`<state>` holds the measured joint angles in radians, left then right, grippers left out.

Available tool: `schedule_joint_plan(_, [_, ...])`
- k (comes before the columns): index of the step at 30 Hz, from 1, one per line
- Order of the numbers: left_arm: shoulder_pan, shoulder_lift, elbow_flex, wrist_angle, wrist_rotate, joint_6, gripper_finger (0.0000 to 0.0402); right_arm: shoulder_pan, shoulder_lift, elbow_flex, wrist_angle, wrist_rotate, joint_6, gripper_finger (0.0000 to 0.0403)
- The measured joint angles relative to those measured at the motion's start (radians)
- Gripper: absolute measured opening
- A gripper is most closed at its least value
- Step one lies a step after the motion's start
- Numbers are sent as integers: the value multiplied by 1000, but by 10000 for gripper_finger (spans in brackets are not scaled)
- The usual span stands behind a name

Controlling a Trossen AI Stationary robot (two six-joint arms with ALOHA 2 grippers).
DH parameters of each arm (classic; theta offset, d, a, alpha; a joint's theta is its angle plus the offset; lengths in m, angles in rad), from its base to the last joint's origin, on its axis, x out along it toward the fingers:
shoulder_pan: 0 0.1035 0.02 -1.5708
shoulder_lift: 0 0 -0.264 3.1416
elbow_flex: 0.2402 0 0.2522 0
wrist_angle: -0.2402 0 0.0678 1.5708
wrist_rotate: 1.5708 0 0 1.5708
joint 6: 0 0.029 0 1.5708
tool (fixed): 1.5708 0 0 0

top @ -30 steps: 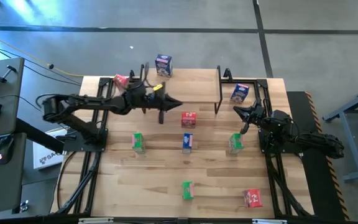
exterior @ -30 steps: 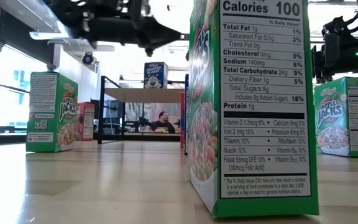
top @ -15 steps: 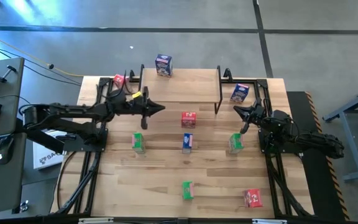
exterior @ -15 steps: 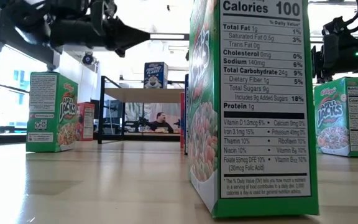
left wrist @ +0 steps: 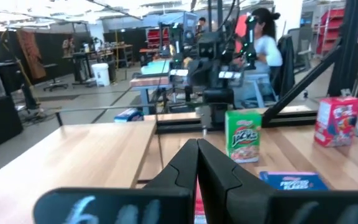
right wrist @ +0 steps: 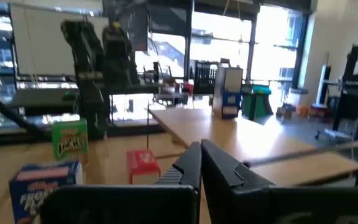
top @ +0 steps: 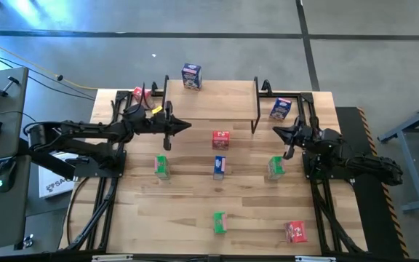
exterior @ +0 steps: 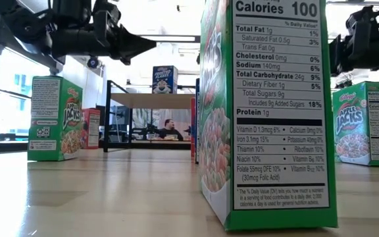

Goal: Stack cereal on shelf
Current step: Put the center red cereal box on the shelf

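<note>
High view: your left gripper [top: 185, 126], pinched closed and empty, sat nearest the small red cardboard cereal box [top: 220, 139], just ahead of its jaws.

Light wooden shelf top on thin black legs [top: 217, 102] at my table's far edge, one small blue cereal box [top: 190, 76] upright on it, another blue box [top: 281, 108] beside its right end, red box [top: 220, 139] just in front, three green boxes [top: 162, 166] and remaining red and blue ones scattered upright on the table.

- Both arms are dark, built of slim jointed black segments.
- The left claw [top: 186, 126] has tapered black fingers, with a yellow tag just behind it.
- The right claw [top: 281, 134] is likewise black and pointed.
</note>
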<state>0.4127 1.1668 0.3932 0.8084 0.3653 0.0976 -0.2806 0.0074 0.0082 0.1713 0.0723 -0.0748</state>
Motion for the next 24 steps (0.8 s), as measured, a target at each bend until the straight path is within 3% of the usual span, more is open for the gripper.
schedule_joint_plan(9, [78, 13, 0, -2, 70, -12, 0, 0, 0, 0, 152, -58, 79, 0])
schedule_joint_plan(17, [60, 14, 0, -24, 72, -26, 0, 0, 0, 2, 228, -68, 45, 0])
schedule_joint_plan(24, [83, 14, 0, -19, 71, -56, 0, 0, 118, 84, 228, -81, 77, 5])
